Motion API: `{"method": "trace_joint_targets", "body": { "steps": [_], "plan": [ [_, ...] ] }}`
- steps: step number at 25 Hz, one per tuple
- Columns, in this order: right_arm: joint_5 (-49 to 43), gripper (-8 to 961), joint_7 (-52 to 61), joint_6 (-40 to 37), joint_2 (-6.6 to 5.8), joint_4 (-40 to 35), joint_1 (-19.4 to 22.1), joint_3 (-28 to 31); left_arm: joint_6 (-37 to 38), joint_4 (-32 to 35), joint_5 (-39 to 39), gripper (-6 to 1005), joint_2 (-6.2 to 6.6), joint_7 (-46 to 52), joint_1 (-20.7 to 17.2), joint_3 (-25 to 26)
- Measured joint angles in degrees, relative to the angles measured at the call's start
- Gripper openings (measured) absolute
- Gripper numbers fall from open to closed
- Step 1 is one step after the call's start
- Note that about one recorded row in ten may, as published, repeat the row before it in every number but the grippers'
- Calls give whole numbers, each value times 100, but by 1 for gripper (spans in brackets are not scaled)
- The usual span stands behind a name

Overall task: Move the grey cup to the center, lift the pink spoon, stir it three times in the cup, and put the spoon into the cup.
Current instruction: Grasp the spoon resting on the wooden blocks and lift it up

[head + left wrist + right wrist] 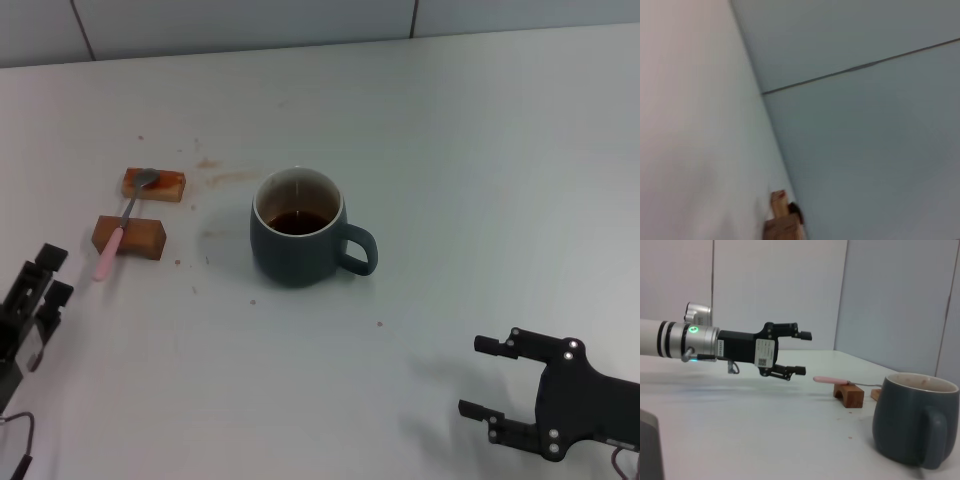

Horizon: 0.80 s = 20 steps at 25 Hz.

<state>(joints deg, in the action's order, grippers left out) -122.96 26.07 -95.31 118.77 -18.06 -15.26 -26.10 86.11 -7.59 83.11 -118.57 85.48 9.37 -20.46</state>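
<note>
The grey cup (298,240) stands upright near the middle of the table, holding dark liquid, with its handle toward the right. The right wrist view shows the cup (912,425) close up. The pink spoon (112,248) lies across two brown blocks to the cup's left, bowl on the far block, and the spoon (832,379) also shows in the right wrist view. My left gripper (55,275) hovers open and holding nothing at the table's left edge, short of the spoon's pink end. My right gripper (472,376) is open near the front right, away from the cup.
Two brown blocks (153,184) (130,237) carry the spoon; both blocks show in the left wrist view. Small brown stains (225,178) mark the table between the blocks and the cup. A grey wall runs along the table's far edge.
</note>
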Motion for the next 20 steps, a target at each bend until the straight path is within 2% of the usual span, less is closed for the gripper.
{"method": "trace_joint_targets", "body": {
  "steps": [20],
  "plan": [
    [-10, 666, 140, 15, 8, -127, -91, -9, -614, -280, 4, 740, -5, 79, 366, 23]
  ]
}}
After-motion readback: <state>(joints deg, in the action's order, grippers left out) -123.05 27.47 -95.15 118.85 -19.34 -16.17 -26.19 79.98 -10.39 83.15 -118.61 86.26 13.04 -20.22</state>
